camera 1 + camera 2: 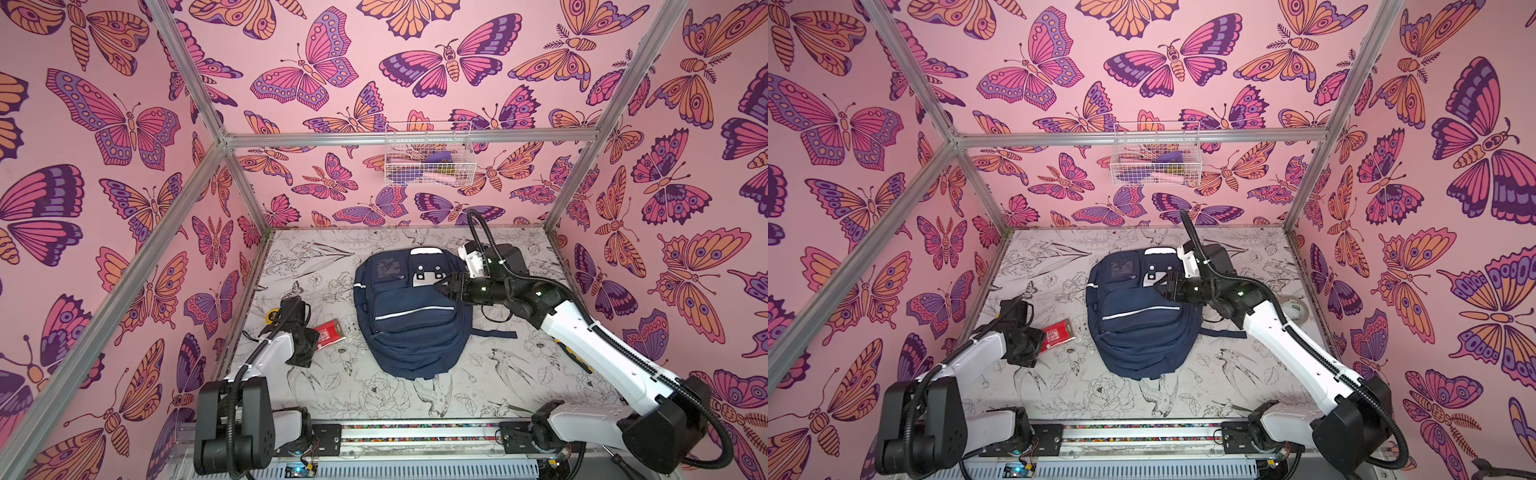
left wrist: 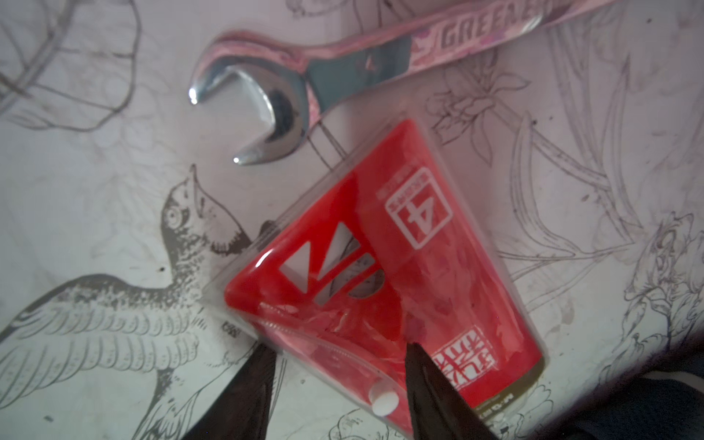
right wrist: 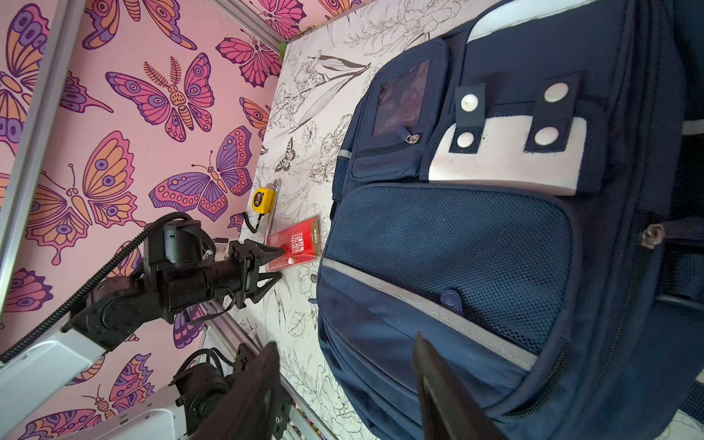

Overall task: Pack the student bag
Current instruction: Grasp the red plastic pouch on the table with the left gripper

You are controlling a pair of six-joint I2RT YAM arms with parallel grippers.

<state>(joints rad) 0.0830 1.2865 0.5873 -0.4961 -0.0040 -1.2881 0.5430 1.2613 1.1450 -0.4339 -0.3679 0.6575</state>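
Note:
The student bag [image 1: 411, 320] [image 1: 1142, 328], a navy backpack with white stripes, lies flat in the middle of the table with its front up. Its mesh pocket [image 3: 457, 244] is in the middle of the right wrist view. Above the bag's upper right part my right gripper [image 1: 438, 287] [image 1: 1156, 286] [image 3: 344, 341] hovers open, with nothing between its fingers. A red packet [image 1: 330, 332] [image 2: 381, 266] in clear plastic lies left of the bag. My left gripper [image 2: 339, 348] [image 3: 280, 264] is low over the table, its jaws apart astride the packet's near corner.
A chrome wrench [image 2: 274, 99] lies just beyond the packet. A yellow tape measure [image 3: 264, 200] [image 1: 272, 316] sits by the left wall. Under the right arm lies a white tape roll [image 1: 1293, 309]. A wire basket [image 1: 428, 153] hangs on the back wall.

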